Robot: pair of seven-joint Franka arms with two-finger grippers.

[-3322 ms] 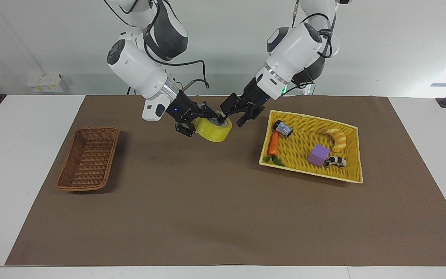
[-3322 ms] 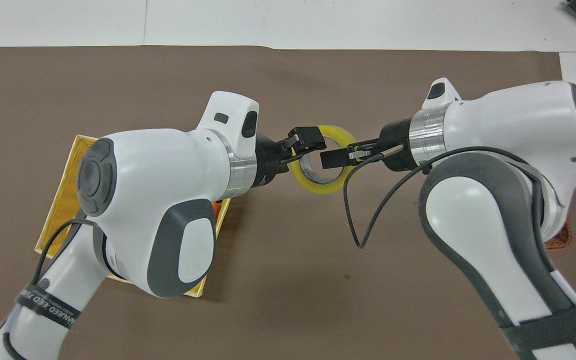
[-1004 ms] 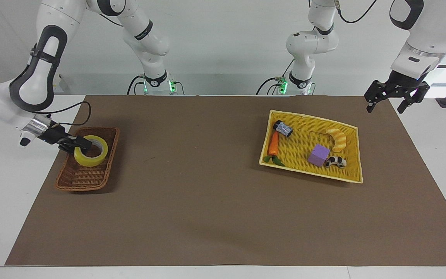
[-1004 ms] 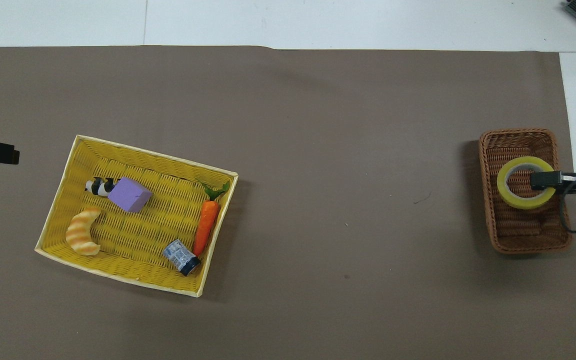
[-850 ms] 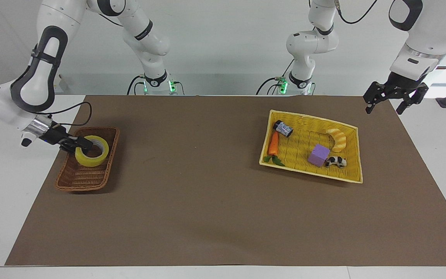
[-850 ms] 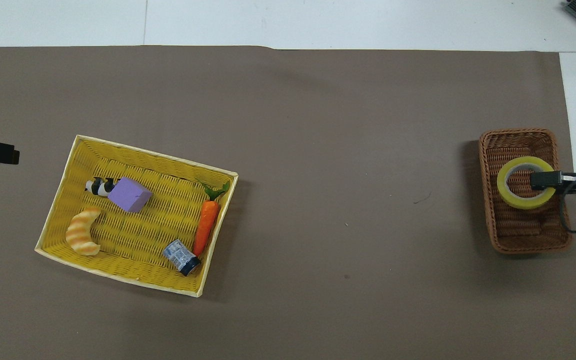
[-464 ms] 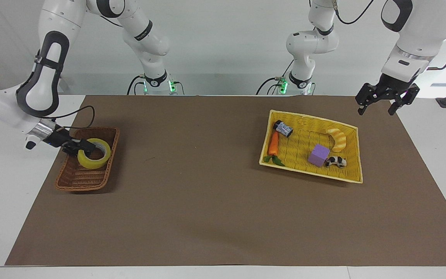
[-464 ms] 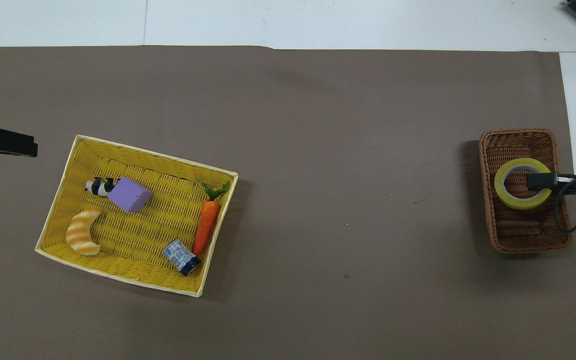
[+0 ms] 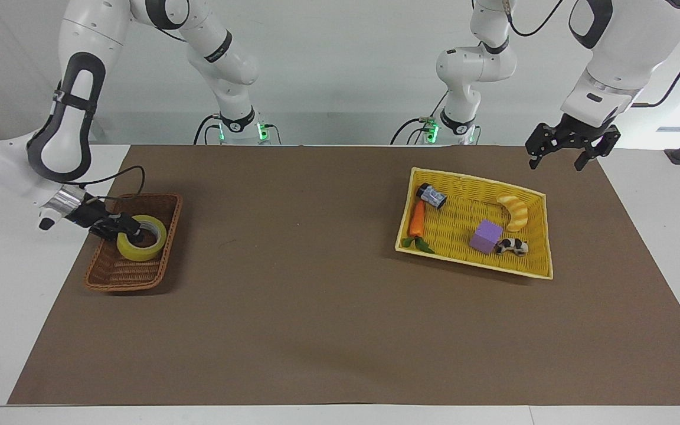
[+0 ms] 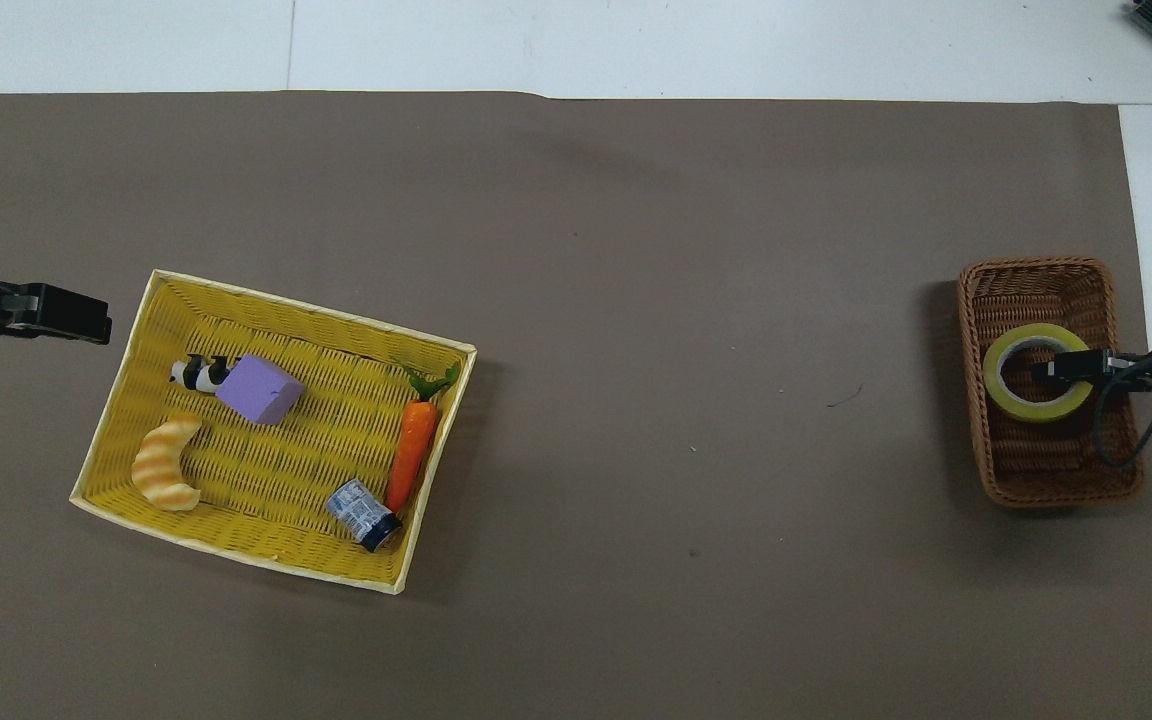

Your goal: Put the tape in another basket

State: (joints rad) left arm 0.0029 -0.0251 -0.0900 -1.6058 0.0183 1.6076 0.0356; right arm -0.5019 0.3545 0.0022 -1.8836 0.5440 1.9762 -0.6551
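The tape (image 9: 141, 238), a thick yellow roll with a pale core, is inside the brown wicker basket (image 9: 117, 274) at the right arm's end of the table, lying flat with its hole facing up, in the part of the basket nearer to the robots. The right gripper (image 9: 123, 227) reaches in over the basket's rim and is opening around the roll's wall, one finger inside the core and the other outside it, as the overhead view (image 10: 1071, 366) also shows. Whether the roll already rests its weight on the basket floor or hangs just above it cannot be told from these views. By this reading the carry is essentially done: the tape is in the target basket and out of the yellow woven tray (image 9: 533, 273), which holds a toy carrot (image 9: 417, 219), a small battery-like can (image 9: 432, 195), a croissant (image 9: 515, 212), a purple cube (image 9: 486, 235) and a black-and-white figure (image 9: 512, 246). What remains is to finish letting go of the roll and draw the right arm clear of the basket without dragging the tape out. The left gripper (image 9: 568, 147) waits in the air over the cloth at the left arm's end of the table, just beside the tray's corner, with its fingers spread and nothing between them.
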